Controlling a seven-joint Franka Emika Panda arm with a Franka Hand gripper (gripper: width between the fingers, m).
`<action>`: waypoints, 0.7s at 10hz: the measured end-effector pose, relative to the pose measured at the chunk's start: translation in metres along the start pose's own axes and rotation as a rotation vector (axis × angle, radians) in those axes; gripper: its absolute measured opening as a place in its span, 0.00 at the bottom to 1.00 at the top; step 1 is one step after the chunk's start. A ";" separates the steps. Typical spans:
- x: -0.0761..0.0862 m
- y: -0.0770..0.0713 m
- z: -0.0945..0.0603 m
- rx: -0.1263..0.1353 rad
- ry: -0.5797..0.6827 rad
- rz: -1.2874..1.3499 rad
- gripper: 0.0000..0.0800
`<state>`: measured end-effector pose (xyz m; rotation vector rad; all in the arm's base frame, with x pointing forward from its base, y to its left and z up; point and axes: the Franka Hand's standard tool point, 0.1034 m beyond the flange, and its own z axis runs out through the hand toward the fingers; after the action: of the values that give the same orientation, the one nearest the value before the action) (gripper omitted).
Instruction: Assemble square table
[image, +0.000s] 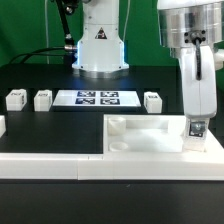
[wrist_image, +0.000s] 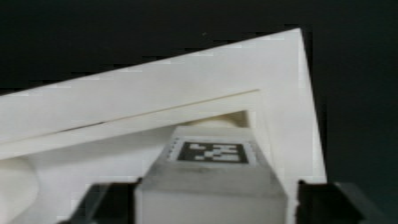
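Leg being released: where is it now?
Exterior view's right: the leg stands upright between the fingers, at the tabletop's corner on that side.

Marker board lies behind the tabletop. On the exterior view's left of the board are the outer leg post and the inner leg post, and on its right the third leg post. The fourth leg post stands upright on the tabletop's right corner, between my opening fingers

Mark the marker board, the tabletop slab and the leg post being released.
marker board (image: 97, 98), exterior view, its middle tags.
tabletop slab (image: 150, 134), exterior view, its bare middle.
leg post (image: 197, 128), exterior view, its tag near the lower end.
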<state>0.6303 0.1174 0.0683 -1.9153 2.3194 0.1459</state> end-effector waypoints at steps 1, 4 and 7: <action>0.000 0.000 0.000 0.000 0.003 -0.029 0.66; -0.008 0.003 0.000 -0.012 0.045 -0.548 0.80; -0.005 0.002 0.001 -0.021 0.053 -0.804 0.81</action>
<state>0.6289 0.1229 0.0685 -2.6956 1.3977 0.0319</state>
